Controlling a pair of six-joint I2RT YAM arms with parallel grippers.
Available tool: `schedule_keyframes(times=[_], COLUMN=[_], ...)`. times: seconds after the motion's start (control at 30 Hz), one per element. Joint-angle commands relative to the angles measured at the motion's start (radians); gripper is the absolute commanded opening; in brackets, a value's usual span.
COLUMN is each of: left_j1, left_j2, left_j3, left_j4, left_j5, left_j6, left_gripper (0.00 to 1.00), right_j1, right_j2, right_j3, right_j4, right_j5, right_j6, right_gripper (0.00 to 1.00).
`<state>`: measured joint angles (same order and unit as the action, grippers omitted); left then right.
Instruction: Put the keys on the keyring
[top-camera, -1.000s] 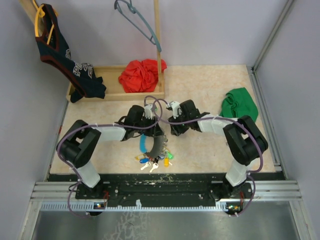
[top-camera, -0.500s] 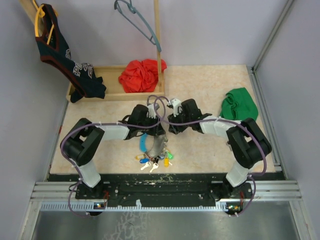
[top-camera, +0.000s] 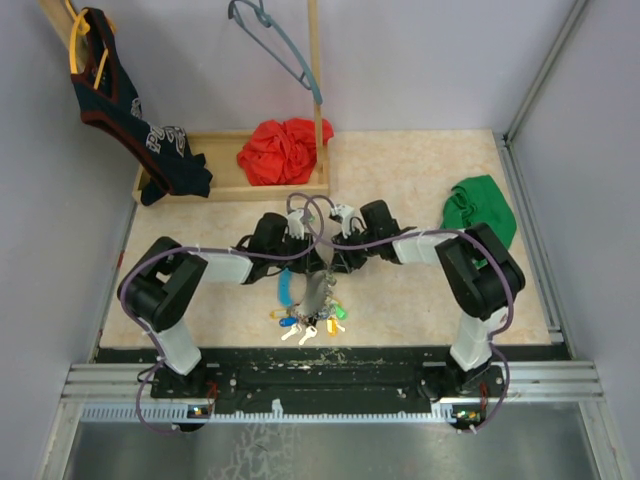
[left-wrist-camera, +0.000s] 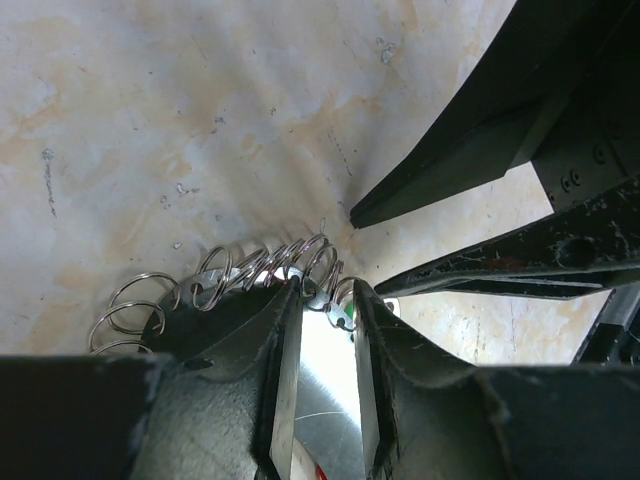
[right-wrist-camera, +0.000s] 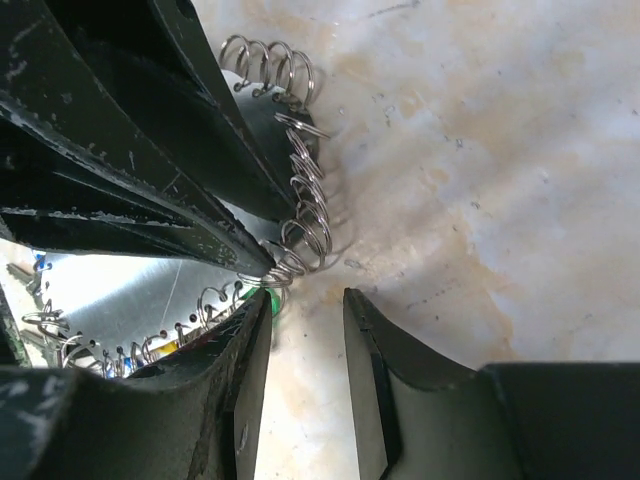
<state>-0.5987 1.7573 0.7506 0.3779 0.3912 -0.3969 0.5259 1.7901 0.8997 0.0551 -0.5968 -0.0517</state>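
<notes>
1. Keyring position: the keyring (top-camera: 314, 290) lies on the table (top-camera: 420, 300), in the middle near the front edge and between the 2 arms. Its light-blue section (top-camera: 287, 286) faces the left arm and its grey part faces the right arm.
2. Keys: the keys (top-camera: 305, 322) lie in a cluster at the near end of the keyring, with blue, yellow and green heads visible. In the top view it cannot be told which of them hang on the hoop.
3. Small wire rings (left-wrist-camera: 270, 265) sit in a row along the edge of the keyring, just beyond the left fingertips.
4. Left tool (left-wrist-camera: 325, 300): partly closed, with both fingers over the far end of the shiny grey band of the keyring. The band shows through the gap between the 2 fingers.
5. Right tool (right-wrist-camera: 305, 300): jaws apart, with only bare table in the gap and nothing held. Its left finger (right-wrist-camera: 240, 390) is just beside the row of wire rings and a green key head. The tips of the 2 tools are close together and point toward each other.
6. Surroundings: a red cloth (top-camera: 283, 150) rests in a wooden tray (top-camera: 225, 190) at the back, and a green cloth (top-camera: 480, 208) lies at the right, both well apart from the keyring.
</notes>
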Motion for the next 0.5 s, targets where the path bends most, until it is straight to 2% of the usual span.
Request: schedule_keyframes(times=[0.0, 0.23, 0.47], left_j1=[0.022, 0.042, 0.053], left_j2=[-0.003, -0.002, 0.008], left_j3=[-0.043, -0.067, -0.073], left_j4=[0.051, 0.082, 0.102], left_j5=[0.052, 0.075, 0.089], left_j6=[-0.027, -0.038, -0.046], left_gripper=[0.33, 0.33, 0.3], right_j1=[-0.011, -0.02, -0.019], right_j2=[0.043, 0.086, 0.112], right_j3=[0.051, 0.066, 0.08], right_j4=[0.063, 0.083, 0.059], right_j5=[-0.092, -0.148, -0.24], right_j6=[-0.003, -0.002, -0.041], right_gripper=[0.35, 0.3, 0.3])
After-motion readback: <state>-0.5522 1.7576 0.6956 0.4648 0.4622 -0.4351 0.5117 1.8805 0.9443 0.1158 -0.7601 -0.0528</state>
